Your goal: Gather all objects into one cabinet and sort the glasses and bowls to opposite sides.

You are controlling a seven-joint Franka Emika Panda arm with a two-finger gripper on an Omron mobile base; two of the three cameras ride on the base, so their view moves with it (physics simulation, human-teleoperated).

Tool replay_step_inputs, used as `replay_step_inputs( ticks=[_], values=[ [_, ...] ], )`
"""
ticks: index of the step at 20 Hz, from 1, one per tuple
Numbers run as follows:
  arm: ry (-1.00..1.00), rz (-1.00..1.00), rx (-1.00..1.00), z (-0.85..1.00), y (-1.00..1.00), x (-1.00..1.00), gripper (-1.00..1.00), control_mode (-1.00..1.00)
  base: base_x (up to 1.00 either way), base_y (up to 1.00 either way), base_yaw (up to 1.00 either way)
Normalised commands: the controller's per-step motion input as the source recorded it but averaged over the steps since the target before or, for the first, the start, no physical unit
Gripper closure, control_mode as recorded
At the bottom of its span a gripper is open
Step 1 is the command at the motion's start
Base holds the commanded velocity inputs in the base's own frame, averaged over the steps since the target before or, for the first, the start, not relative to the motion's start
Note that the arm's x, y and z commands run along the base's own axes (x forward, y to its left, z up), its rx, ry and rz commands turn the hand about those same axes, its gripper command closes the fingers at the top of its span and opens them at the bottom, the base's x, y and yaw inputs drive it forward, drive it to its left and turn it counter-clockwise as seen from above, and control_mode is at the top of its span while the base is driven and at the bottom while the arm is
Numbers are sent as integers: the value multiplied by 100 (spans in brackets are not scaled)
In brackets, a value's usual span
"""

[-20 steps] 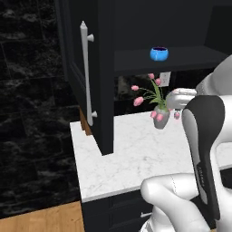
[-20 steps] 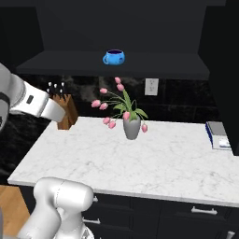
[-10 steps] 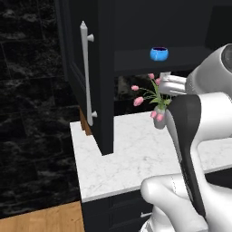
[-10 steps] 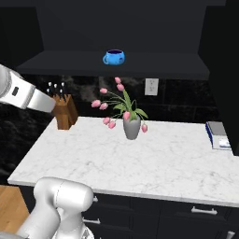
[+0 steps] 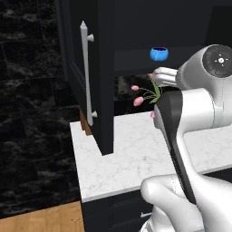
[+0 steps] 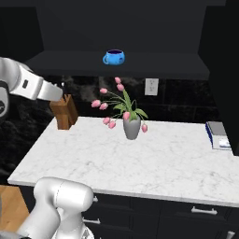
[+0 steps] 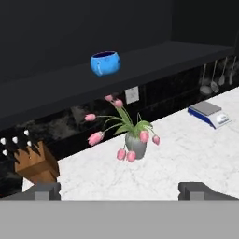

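The cabinet (image 6: 121, 63) stands open above the counter (image 6: 154, 158), its door (image 5: 102, 77) swung out toward you with the pale bar handle (image 5: 85, 72) facing the left base camera. On the counter you have a vase of pink tulips (image 6: 131, 126), a knife block (image 6: 64, 112) at the left end and a small scale (image 6: 218, 135) at the right end; none of these belong to the task.

The blue bowl (image 7: 105, 63) sits alone on the dark inner shelf, near the shelf's middle in the right base view and upright.

Handling, as a judgement: the bowl looks small, rigid, light and glossy, so expect it to slip or skid on the shelf if nudged. Take it across the rim, one finger inside and one outside, and keep clear of the small lug on its side.

The gripper (image 7: 119, 189) is released and empty, its tips wide apart at the bottom of the hand view, well short of the shelf and aimed at the tulips.

Against the frames of a second ago, the arm has swung further across the left base view and now hides most of the tulips there; bowl, vase and block have not moved
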Motion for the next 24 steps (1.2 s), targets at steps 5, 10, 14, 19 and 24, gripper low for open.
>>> replay_step_inputs(
  ticks=[5, 10, 14, 19, 24],
  values=[
    [-8, -2, -8, 3, 0, 21, -100, -100, 0, 0, 0],
    [-3, 0, -1, 0, 0, 26, -100, -100, 0, 0, 0],
    [0, 0, 0, 0, 0, 25, -100, -100, 0, 0, 0],
    [1, 0, 0, 0, 0, 42, -100, -100, 0, 0, 0],
    [1, 0, 0, 0, 0, 49, -100, -100, 0, 0, 0]
  ],
)
